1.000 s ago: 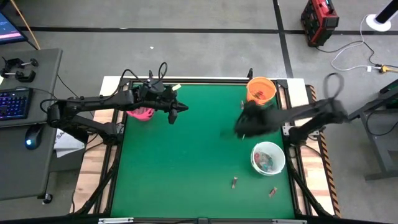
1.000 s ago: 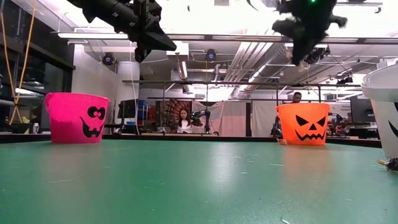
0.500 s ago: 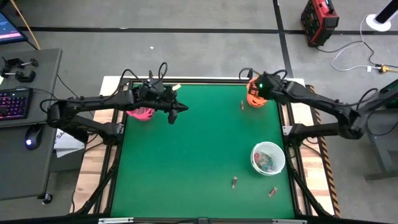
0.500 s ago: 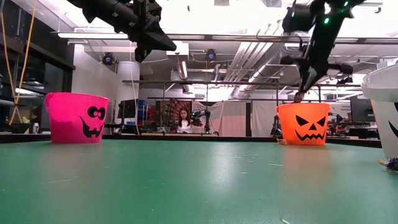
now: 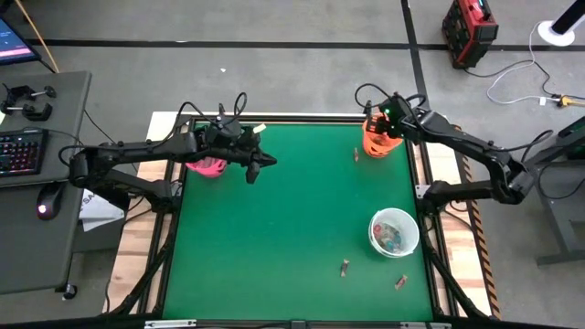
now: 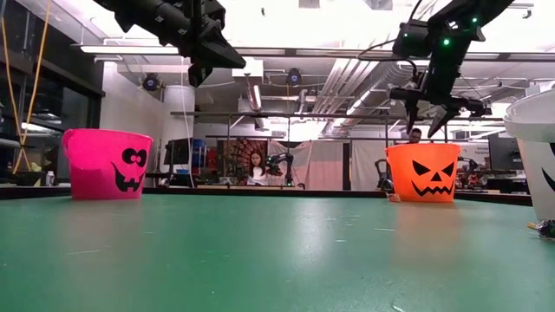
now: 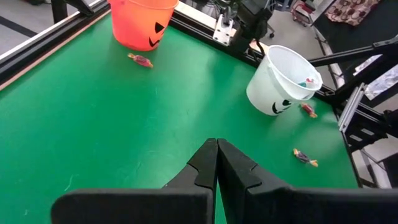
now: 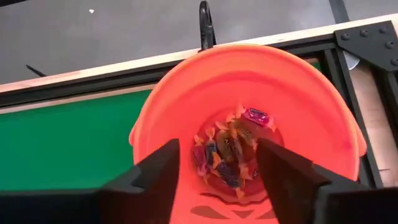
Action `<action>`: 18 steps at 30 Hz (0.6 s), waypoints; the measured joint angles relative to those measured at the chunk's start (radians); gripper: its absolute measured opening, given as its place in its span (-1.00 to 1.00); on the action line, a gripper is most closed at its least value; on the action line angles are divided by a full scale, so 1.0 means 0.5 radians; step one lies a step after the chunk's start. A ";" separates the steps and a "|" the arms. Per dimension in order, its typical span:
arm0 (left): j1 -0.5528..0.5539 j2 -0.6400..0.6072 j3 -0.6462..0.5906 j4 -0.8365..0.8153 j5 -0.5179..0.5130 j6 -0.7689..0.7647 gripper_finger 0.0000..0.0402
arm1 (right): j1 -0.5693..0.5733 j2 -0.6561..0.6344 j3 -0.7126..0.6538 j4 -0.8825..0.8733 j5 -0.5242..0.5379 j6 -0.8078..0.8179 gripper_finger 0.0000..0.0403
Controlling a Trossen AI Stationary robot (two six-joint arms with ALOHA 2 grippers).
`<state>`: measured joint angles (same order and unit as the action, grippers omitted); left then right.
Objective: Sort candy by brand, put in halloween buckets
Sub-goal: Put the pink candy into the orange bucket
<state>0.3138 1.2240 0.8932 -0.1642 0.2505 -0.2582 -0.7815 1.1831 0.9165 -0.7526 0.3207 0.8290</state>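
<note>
My right gripper (image 6: 430, 121) hangs open and empty just above the orange bucket (image 5: 378, 143). Its fingers point down over the bucket's mouth (image 8: 249, 99), where several wrapped candies (image 8: 227, 152) lie on the bottom. My left gripper (image 5: 267, 160) is shut and empty, held high beside the pink bucket (image 6: 106, 163), which stands at the table's far left. The white bucket (image 5: 395, 232) stands at the right and holds several candies. Loose candies lie beside the orange bucket (image 5: 356, 155) and near the white one (image 5: 345, 268) (image 5: 400, 281).
The green table top (image 5: 274, 238) lies between the buckets. The table's black frame rail (image 8: 74, 93) runs right behind the orange bucket. Beyond the far edge, a person (image 6: 257, 166) sits in the room.
My right gripper has swung from over the table's right middle toward the far edge and is still moving above the orange bucket. There its fingers have opened. My left arm has kept still.
</note>
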 joint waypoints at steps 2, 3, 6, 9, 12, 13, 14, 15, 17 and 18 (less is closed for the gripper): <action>0.000 0.000 0.000 0.000 0.000 0.000 -1.00 | 0.000 -0.006 0.000 0.037 -0.067 0.000 0.14; 0.000 0.000 0.000 0.000 0.000 0.000 -1.00 | 0.000 -0.011 0.000 0.089 -0.128 -0.002 0.18; 0.000 0.000 0.000 0.000 0.000 0.000 -1.00 | 0.041 -0.021 0.000 0.364 -0.388 -0.058 0.25; 0.000 0.000 0.000 0.001 -0.002 0.000 -1.00 | 0.160 -0.021 0.003 0.648 -0.558 -0.089 0.26; 0.000 0.000 0.000 0.002 -0.002 0.000 -1.00 | 0.326 0.022 0.073 0.647 -0.493 -0.095 0.24; 0.000 0.000 0.000 0.002 -0.002 0.000 -1.00 | 0.378 0.052 0.114 0.601 -0.451 -0.104 0.23; 0.000 0.000 0.000 0.002 -0.002 0.000 -1.00 | 0.428 0.089 0.160 0.533 -0.423 -0.105 0.23; 0.000 0.000 0.000 0.002 -0.002 0.000 -1.00 | 0.473 0.132 0.210 0.461 -0.409 -0.106 0.22; 0.000 0.000 0.000 0.003 -0.003 0.000 -1.00 | 0.542 0.239 0.327 0.279 -0.388 -0.142 0.22; 0.000 0.000 0.000 0.004 -0.003 0.000 -1.00 | 0.569 0.300 0.387 0.169 -0.372 -0.165 0.22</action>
<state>0.3138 1.2240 0.8932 -0.1623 0.2489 -0.2584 -0.4967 1.3330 1.1100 -0.6678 0.1344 0.7463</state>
